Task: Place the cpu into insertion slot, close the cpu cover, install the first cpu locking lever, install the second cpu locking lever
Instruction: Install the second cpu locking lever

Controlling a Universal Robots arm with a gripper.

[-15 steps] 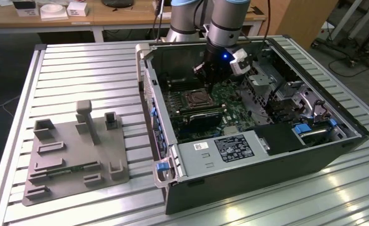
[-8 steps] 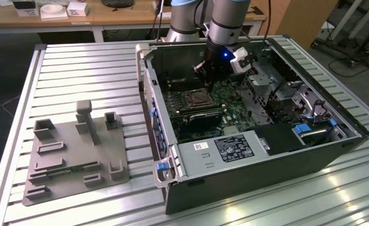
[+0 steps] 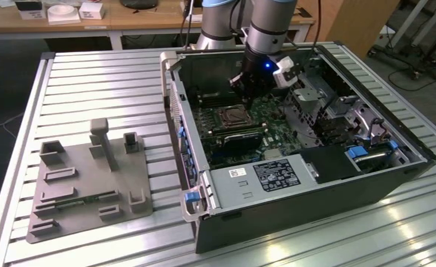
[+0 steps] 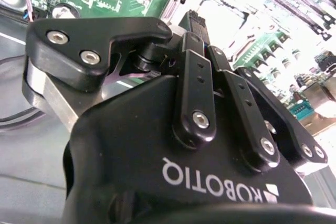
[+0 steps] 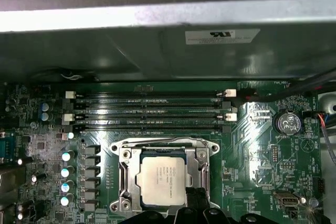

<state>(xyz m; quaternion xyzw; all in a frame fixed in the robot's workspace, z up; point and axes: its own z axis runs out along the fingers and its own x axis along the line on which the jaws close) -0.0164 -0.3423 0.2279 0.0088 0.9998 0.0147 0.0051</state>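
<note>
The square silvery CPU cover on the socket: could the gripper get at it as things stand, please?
Probably yes. The gripper hangs inside the open computer case, just above the square silvery CPU cover lying over the pale CPU, and nothing stands between them.

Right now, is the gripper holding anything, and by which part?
No, nothing. The gripper sits right at the cpu cover, with the cpu already in the insertion slot.

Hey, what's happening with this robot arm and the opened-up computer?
The arm has its gripper lowered inside the open computer case, just above the insertion slot on the green motherboard. In the first wrist view, the cpu already sits in the slot, with the cpu cover lying around it as a silvery frame. The gripper's black fingers are right at the socket's edge.
</note>
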